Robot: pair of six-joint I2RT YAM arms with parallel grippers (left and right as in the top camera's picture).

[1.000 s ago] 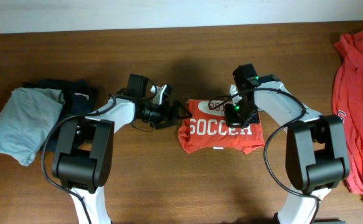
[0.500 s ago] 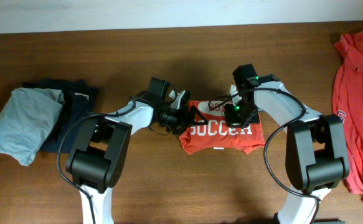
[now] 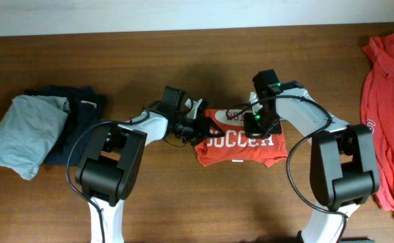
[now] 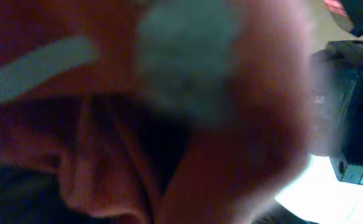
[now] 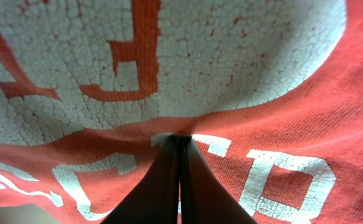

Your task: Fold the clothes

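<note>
My right hand [image 5: 180, 140] is pinched tight on the folded T-shirt [image 3: 240, 143], with printed cloth puckered at the fingertips. The shirt lies mid-worktop [image 3: 183, 196], between my arms. My left hand [image 3: 198, 128] sits at its left edge. That view is blurred orange cloth, so I cannot tell its opening. A second T-shirt [image 3: 386, 115] lies far right.

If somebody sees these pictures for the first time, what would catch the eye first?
First the folded orange-red T-shirt with white SOCCER lettering in the middle of the table, with the left claw at its left edge and the right claw shut, pinching its printed cloth. Next, an unfolded red shirt lies along the right edge, and a grey garment rests on a navy garment at far left.
</note>
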